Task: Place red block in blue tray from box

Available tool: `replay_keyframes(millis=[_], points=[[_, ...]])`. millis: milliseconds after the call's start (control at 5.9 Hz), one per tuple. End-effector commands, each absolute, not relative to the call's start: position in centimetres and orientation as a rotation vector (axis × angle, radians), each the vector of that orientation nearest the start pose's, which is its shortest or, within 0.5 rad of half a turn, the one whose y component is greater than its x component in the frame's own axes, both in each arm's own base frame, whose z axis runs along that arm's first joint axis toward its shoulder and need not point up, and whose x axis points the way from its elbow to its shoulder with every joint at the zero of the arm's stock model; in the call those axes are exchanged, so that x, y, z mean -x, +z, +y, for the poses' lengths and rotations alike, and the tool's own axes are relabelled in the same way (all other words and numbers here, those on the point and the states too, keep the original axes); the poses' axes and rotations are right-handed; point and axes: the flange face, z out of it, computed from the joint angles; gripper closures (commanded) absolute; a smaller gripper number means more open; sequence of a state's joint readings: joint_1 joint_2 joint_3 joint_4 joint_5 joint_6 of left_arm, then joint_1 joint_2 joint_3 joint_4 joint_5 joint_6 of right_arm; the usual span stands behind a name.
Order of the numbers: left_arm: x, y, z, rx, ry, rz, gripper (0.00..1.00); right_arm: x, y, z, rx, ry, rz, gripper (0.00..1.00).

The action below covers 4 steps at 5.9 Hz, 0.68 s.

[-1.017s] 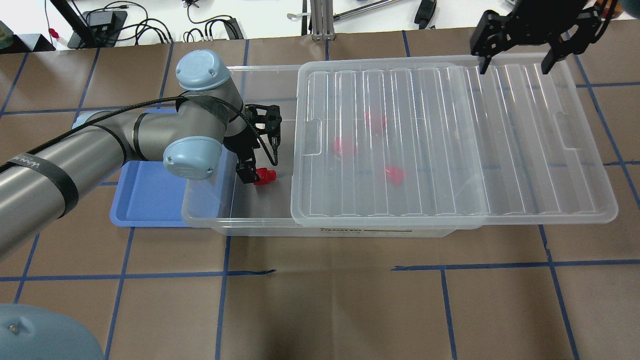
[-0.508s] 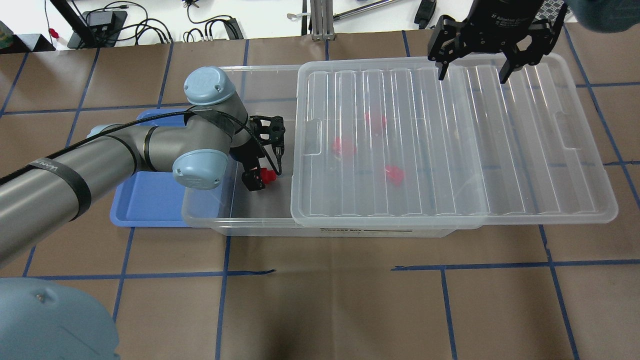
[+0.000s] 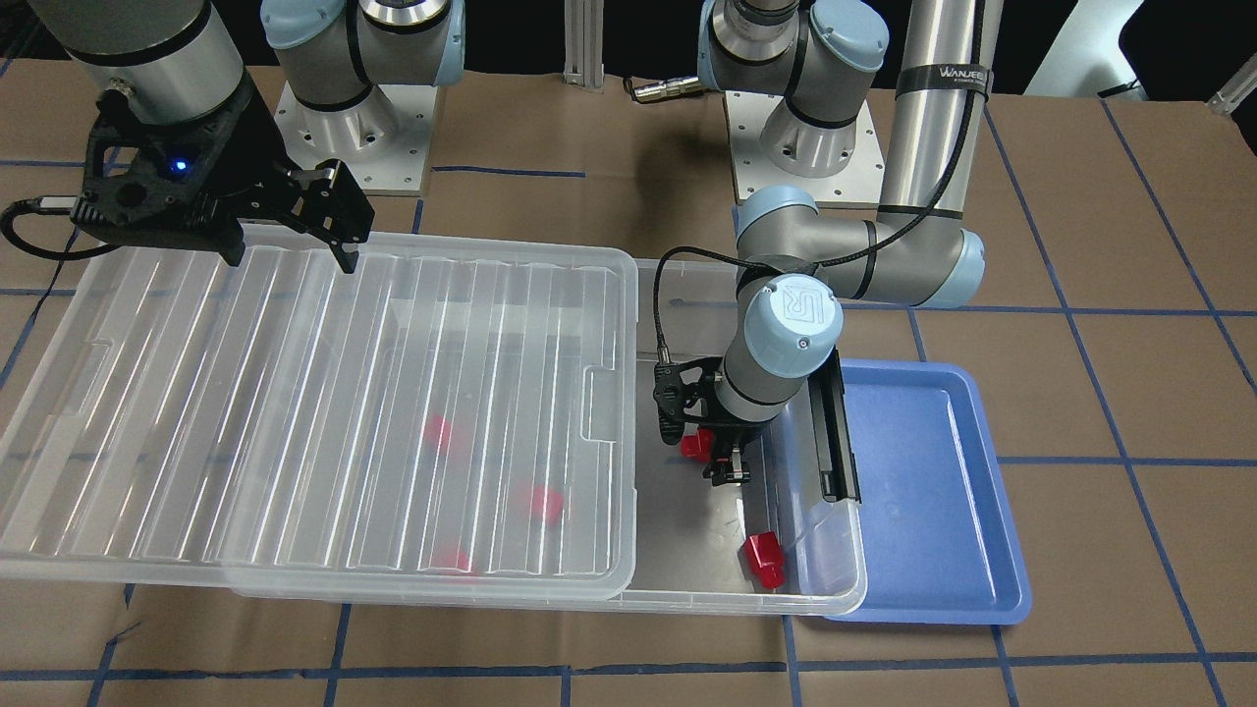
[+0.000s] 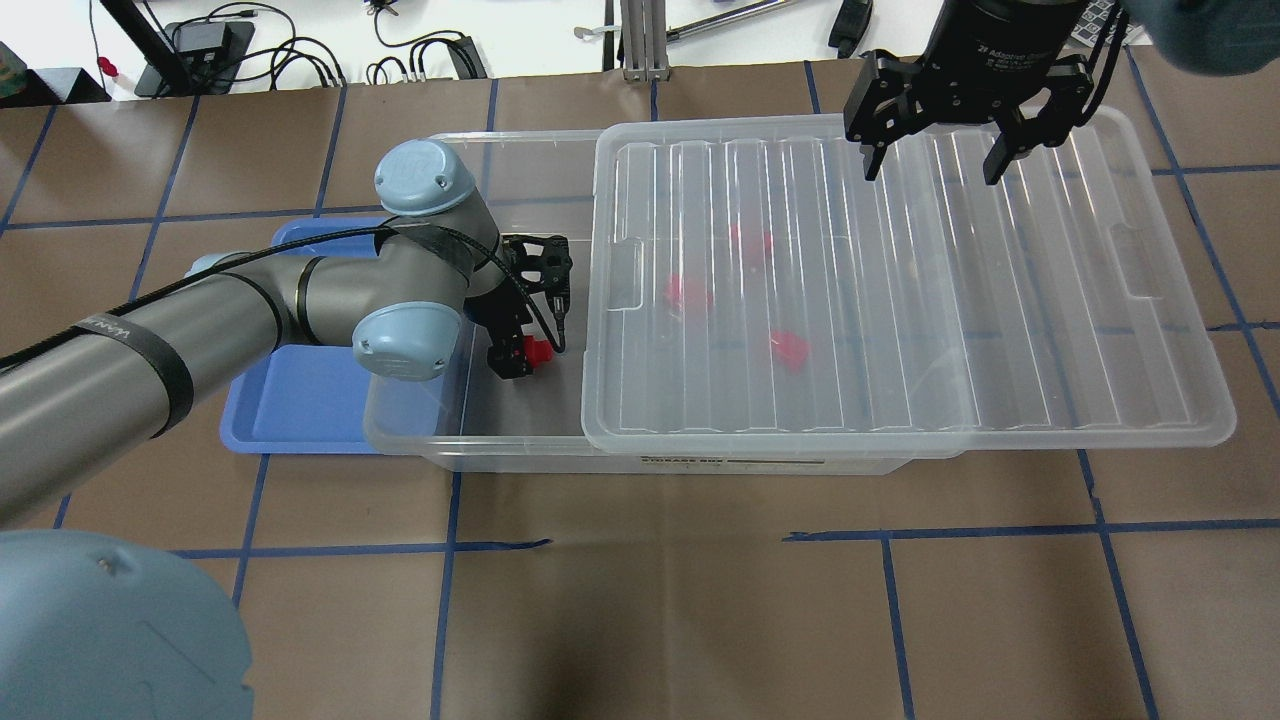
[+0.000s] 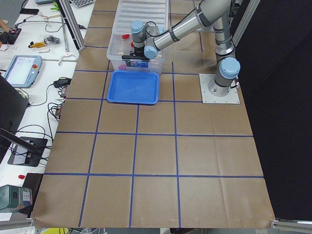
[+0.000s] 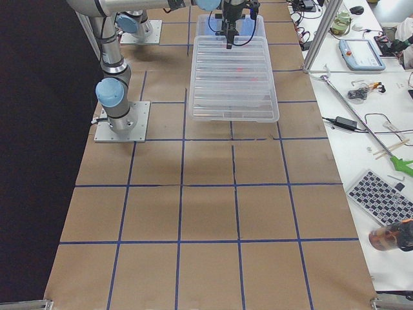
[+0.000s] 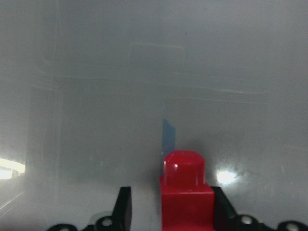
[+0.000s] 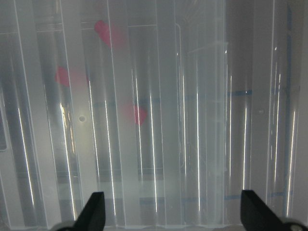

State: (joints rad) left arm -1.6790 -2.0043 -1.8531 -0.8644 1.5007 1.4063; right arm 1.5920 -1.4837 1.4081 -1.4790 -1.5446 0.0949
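red block (image 3: 695,447) first, front-facing view: it sits low in the uncovered end of the box (image 3: 687,592), right against the left gripper (image 3: 722,469), which hangs tips-down in there. you can't read the jaws from this side. a second red block (image 3: 764,562) lies loose near the box's front wall. the ribbed lid (image 3: 324,393) sits offset toward the robot's right and covers most of the box. three more red blocks (image 3: 535,503) show blurred beneath it. the blue tray (image 3: 933,471) lies beside the uncovered end, with the box's rim overlapping its edge in this view. the right gripper (image 3: 290,241) hovers over the lid's back edge, fingers spread wide.

overhead: the red block pokes out beside the left gripper's tips, between the arm and the lid's edge. part of the blue tray shows under the left arm.

left side view: blue tray and box lie close together end to end. the left gripper is too small for you to read.

right side view: the lid lies nearest, with the right gripper above its far end.

left wrist: the red block stands between the fingers (image 7: 124,207), flush against one with a clear gap to the other. claw released, not clamped on it. the stub end points away from the lens.

right wrist: fingertips (image 8: 94,214) sit far apart over the ribbed lid. claw released.
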Motion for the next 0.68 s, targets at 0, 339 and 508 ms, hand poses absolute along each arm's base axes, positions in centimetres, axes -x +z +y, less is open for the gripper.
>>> replay_keyframes(millis=[0,339,508], points=[[20.2,21.0,-55.6,-2.182,-0.093,2.304,0.93,-14.0,51.6,-52.4,-0.114,0.011,3.159,0.00],[20.0,24.9,-55.7,-2.153,-0.158,2.284,0.96,-14.0,51.7,-52.4,-0.116,0.008,3.161,0.00],[19.8,28.6,-55.5,-2.149,-0.143,2.284,0.96,-14.0,51.6,-52.3,-0.119,0.010,3.160,0.00]])
